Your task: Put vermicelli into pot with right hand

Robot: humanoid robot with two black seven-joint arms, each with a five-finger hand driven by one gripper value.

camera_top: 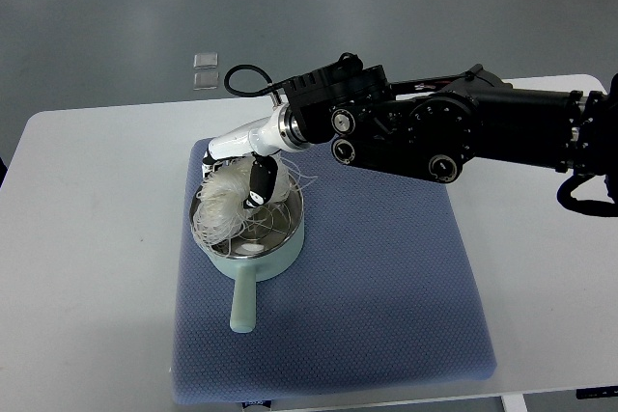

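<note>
One arm is in view, reaching in from the right edge across the white worktop [87, 200]. Its right hand [253, 173] hangs over the pale green pot [249, 250], fingers clamped on a tangle of white vermicelli [224, 205]. The strands droop into the pot and trail over its left rim. The pot stands on a blue mat [386, 277], handle pointing toward the robot.

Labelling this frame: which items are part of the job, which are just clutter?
Job:
- vermicelli, bundle over the pot
- pot, pale green, handle toward camera
- right hand, at the vermicelli

Not involved:
- blue mat
- white table
- two small clear squares on the floor
</note>
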